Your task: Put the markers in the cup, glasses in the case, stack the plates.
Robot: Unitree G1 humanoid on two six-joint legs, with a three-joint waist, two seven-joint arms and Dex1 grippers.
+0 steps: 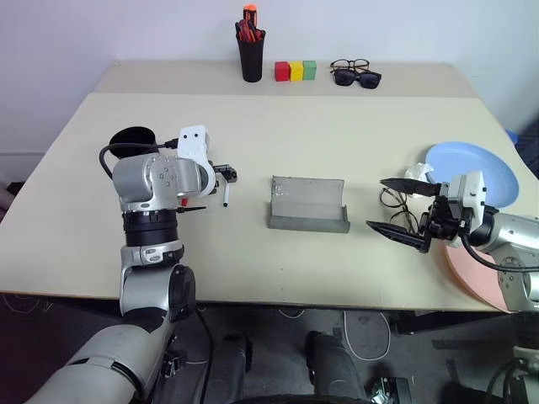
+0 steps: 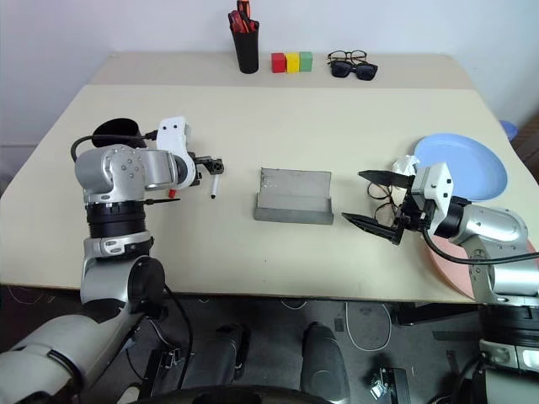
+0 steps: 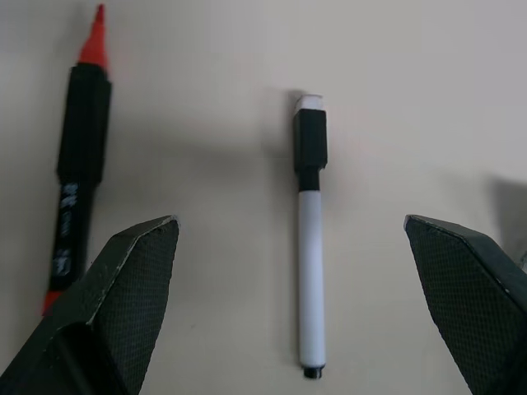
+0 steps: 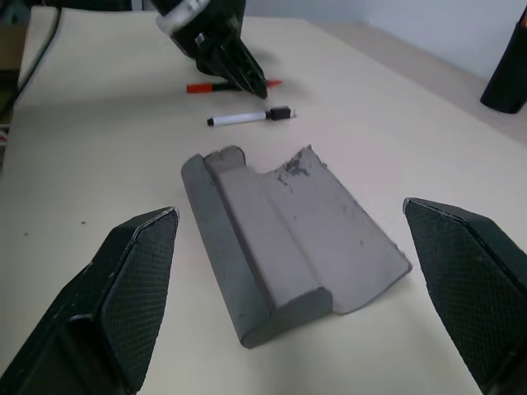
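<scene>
The white marker (image 3: 310, 271) lies on the table between the open fingers of my left gripper (image 3: 288, 222), which points down over it. The red marker (image 3: 78, 164) lies just beside it, partly under my arm (image 1: 189, 207). Behind that arm stands the black cup (image 1: 130, 138). The grey case (image 1: 308, 204) lies open at mid-table. My right gripper (image 1: 400, 210) is open and level, facing the case, with the wire-rimmed glasses (image 1: 392, 202) on the table by its fingertips. The blue plate (image 1: 480, 168) and the pink plate (image 1: 476, 282) lie apart at the right.
A black pen holder (image 1: 250, 55), three coloured blocks (image 1: 295, 71) and two dark pairs of glasses (image 1: 355, 72) stand along the far edge. A crumpled white scrap (image 1: 417, 173) lies by the blue plate. The pink plate overhangs the table's near right edge.
</scene>
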